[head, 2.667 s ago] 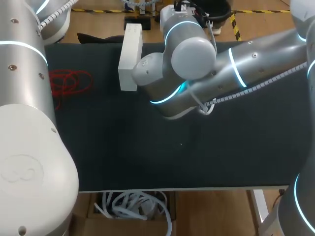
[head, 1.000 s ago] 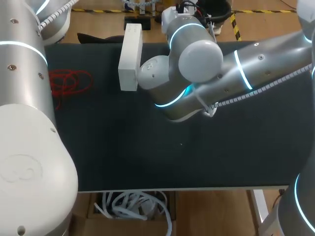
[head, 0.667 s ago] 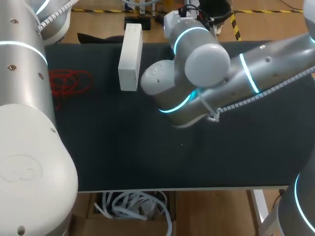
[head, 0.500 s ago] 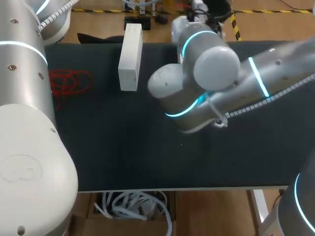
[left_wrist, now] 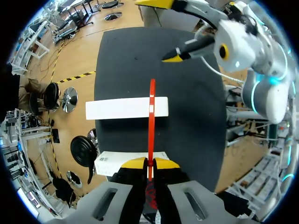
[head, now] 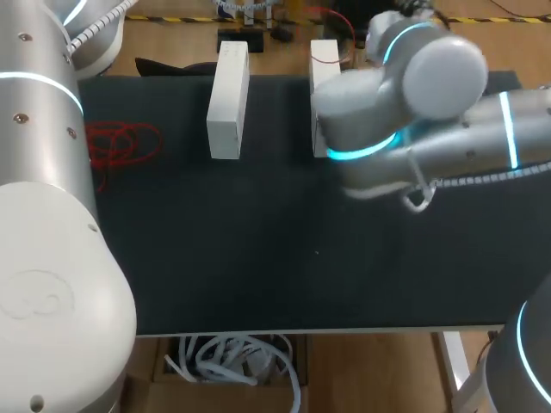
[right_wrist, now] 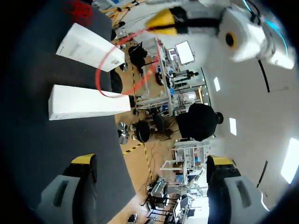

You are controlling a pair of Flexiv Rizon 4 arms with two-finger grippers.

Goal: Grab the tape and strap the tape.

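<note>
In the left wrist view my left gripper is shut on a red strap. The strap runs straight ahead from its fingers, over the near white box and across the far white box. My right gripper hangs open above the table beyond that box. The right wrist view shows my right gripper open and empty, with the strap arcing from the box up to my left arm's yellow fingertip. From the head view, the strap shows behind the right-hand box; both grippers are hidden there.
A second white box lies left of the strapped one. A loose red tangle lies near the table's left side. My right arm hovers over the back right of the black table.
My right arm has swung to the right and back, uncovering the second white box with the red strap across it. The left box and the red tangle have stayed put.
</note>
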